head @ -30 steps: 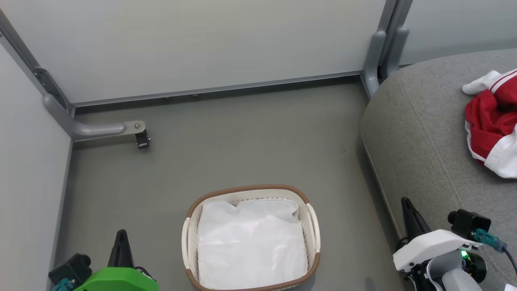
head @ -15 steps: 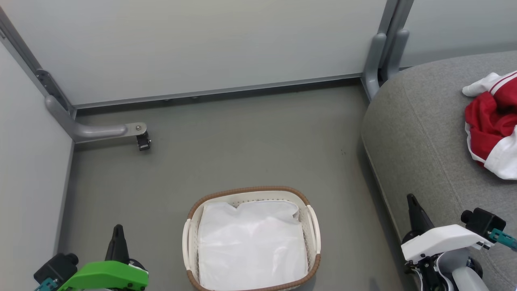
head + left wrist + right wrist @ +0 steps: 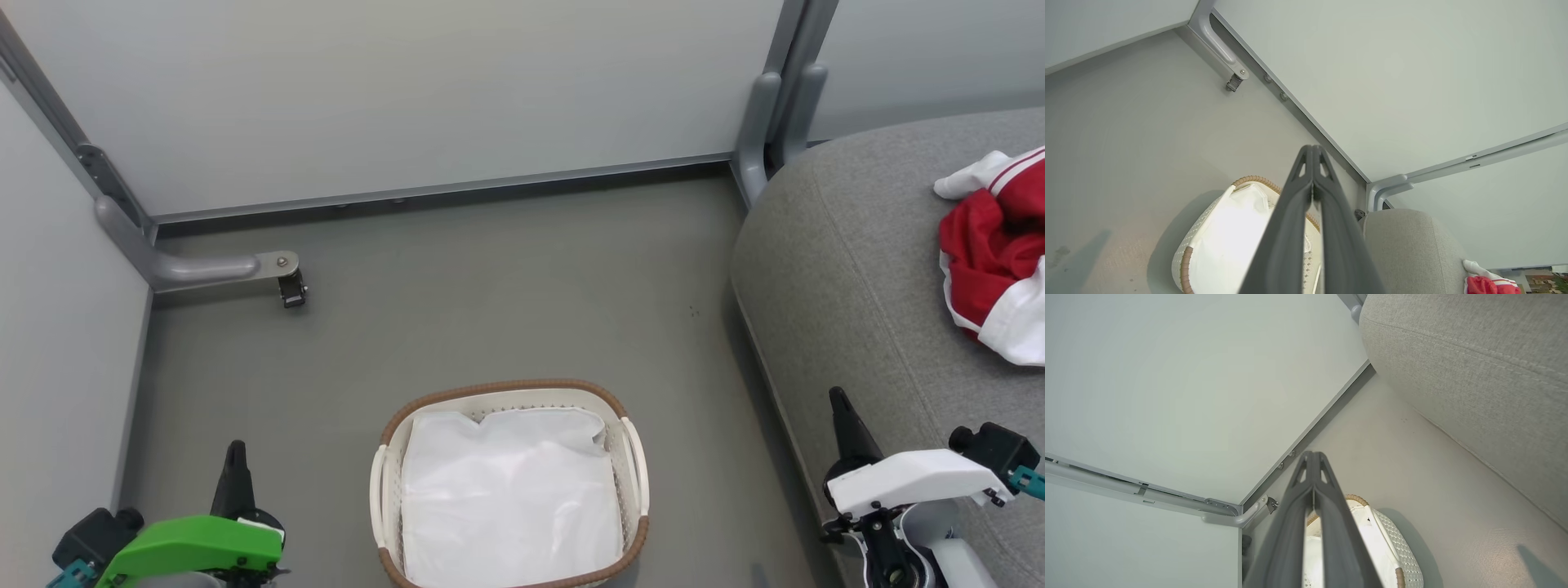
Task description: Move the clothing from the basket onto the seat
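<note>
One seat [image 3: 857,269] stands at the right. One basket [image 3: 506,384] sits on the floor [image 3: 490,286] beside it, holding just its white liner [image 3: 506,498]. The one heap of clothing [image 3: 980,253] lies on the seat, so the job looks done. Two hands, left hand [image 3: 235,457] and right hand [image 3: 839,408], hang clenched on nothing, apparently parked either side of the basket.

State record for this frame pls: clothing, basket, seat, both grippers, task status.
seat: grey cushion, at head view's right
clothing: red-and-white, bunched on the seat, cut off at frame edge
basket: on the floor, white liner inside, no red fabric visible
left gripper: shut, empty, left of basket
right gripper: shut, empty, near seat's edge
task status: looks done
</note>
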